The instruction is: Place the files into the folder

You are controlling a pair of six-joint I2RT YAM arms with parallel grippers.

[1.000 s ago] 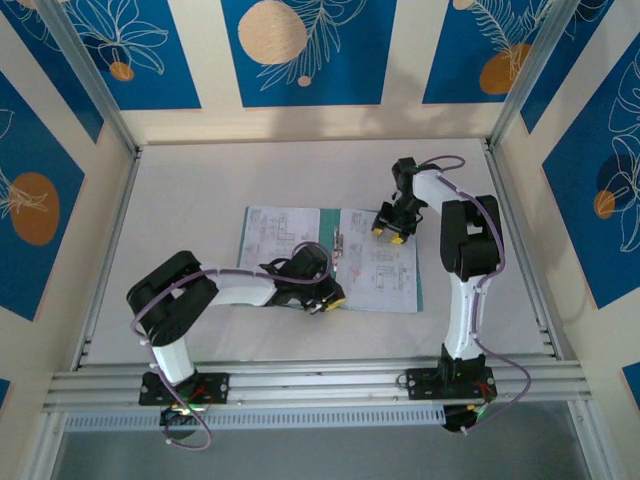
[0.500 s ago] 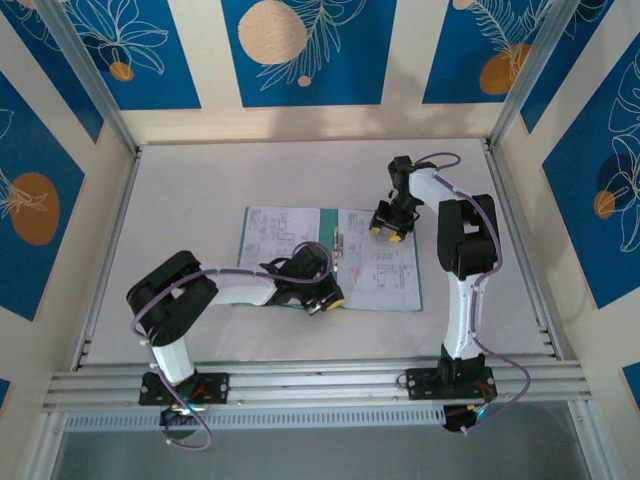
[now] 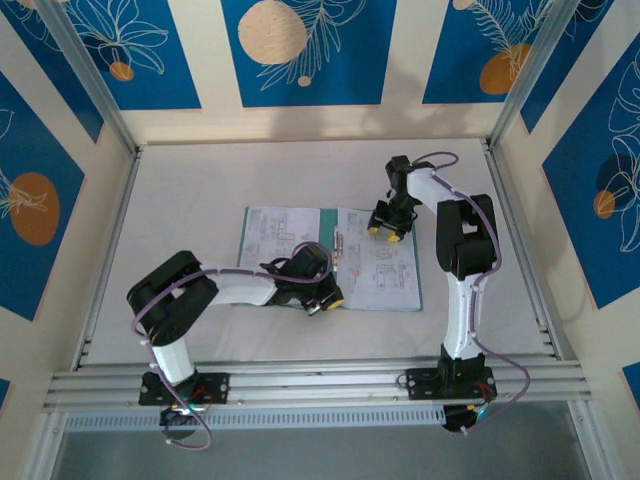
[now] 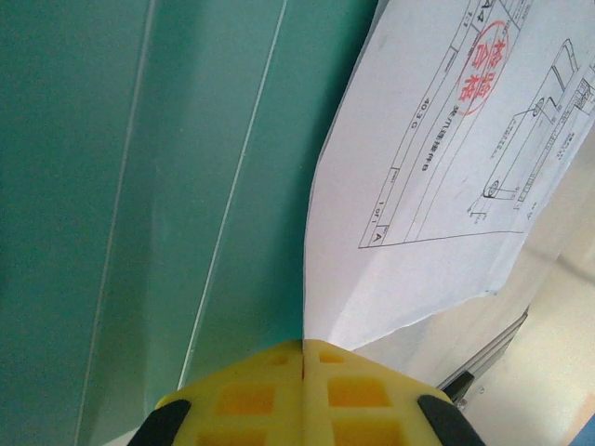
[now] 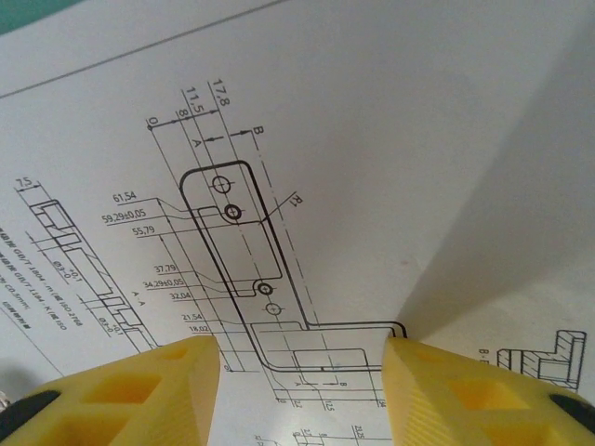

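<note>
so the pale counter (image 3: pixel 200 180) takes up most of the overhead view, boxed in by metal rails, with blue leaf-print panels on the walls around it; lying open in the middle of it is the teal folder (image 3: pixel 331 222), flat like a book, and you mostly catch its green along the spine and down the right edge because the files (image 3: pixel 272 232) cover both halves; white sheets with black technical drawings, one lot on the left half, one on the right

left arm reaches in from the near-left and its left gripper (image 3: pixel 330 300) sits at the near edge of the folder, right around the spine; from its wrist cam the yellow fingers (image 4: pixel 242 390) are pressed tight together, and the bottom of a curled-up sheet (red stamp on it) runs straight into the seam between them, so it looks pinched there, with bare teal folder beside it

right arm comes over the right half; the right gripper (image 3: pixel 388 232) hangs at the far part of that page, jaws roughly half spread, nothing between them; printed bracket drawing with dimension lines directly beneath, can't tell if the tips touch the paper
</note>
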